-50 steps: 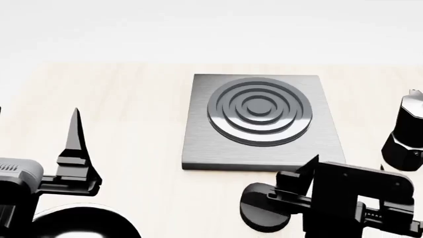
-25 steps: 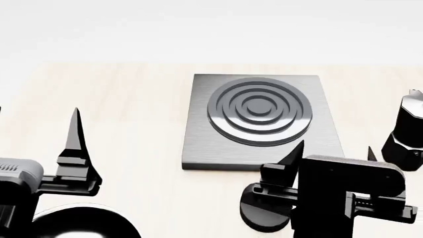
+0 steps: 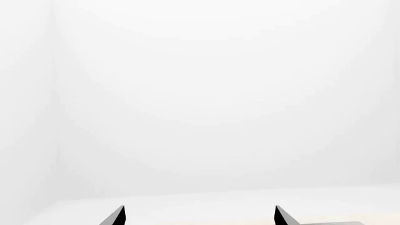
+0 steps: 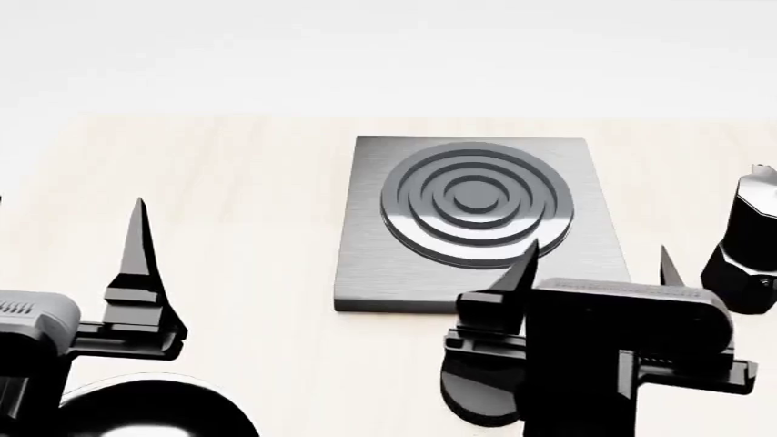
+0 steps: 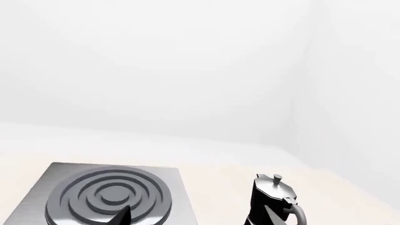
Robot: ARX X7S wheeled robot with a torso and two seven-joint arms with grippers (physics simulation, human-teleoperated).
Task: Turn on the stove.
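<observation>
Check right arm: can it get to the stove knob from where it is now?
Probably yes. The right gripper hangs open just above the knob, which sits in front of the stove plate with nothing between them. The moka pot stands off to the side.

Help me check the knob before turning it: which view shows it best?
The head view: the knob sits before the stove, half hidden by the right hand. Both wrist views miss it.
</observation>
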